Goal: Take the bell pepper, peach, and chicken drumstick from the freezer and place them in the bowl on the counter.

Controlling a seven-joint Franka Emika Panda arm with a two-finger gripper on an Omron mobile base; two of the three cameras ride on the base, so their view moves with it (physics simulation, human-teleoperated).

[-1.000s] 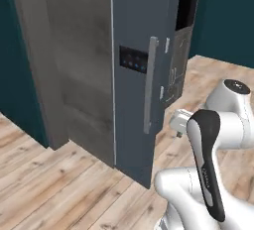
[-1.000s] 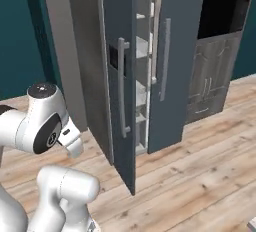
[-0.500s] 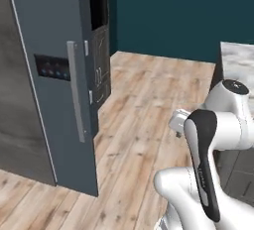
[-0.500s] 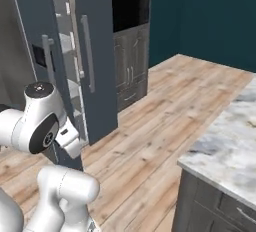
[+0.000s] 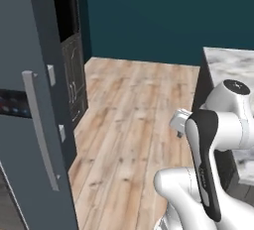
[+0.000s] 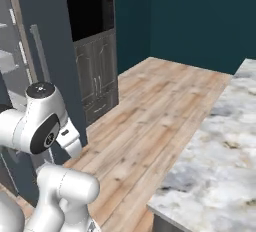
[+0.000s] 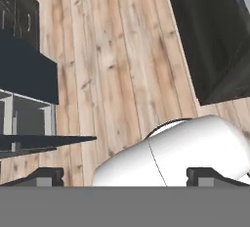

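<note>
The freezer (image 5: 30, 125) stands left, the counter (image 6: 220, 146) right, floor (image 5: 134, 115) between.

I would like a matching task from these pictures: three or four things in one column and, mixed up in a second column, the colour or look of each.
Things:
1. freezer door
2. counter
3. floor
4. back wall

Looks:
a. light wood planks
b. dark teal
c. white-and-grey marble
d. dark blue-grey with a silver handle

Pairs: 1-d, 2-c, 3-a, 4-b
</note>
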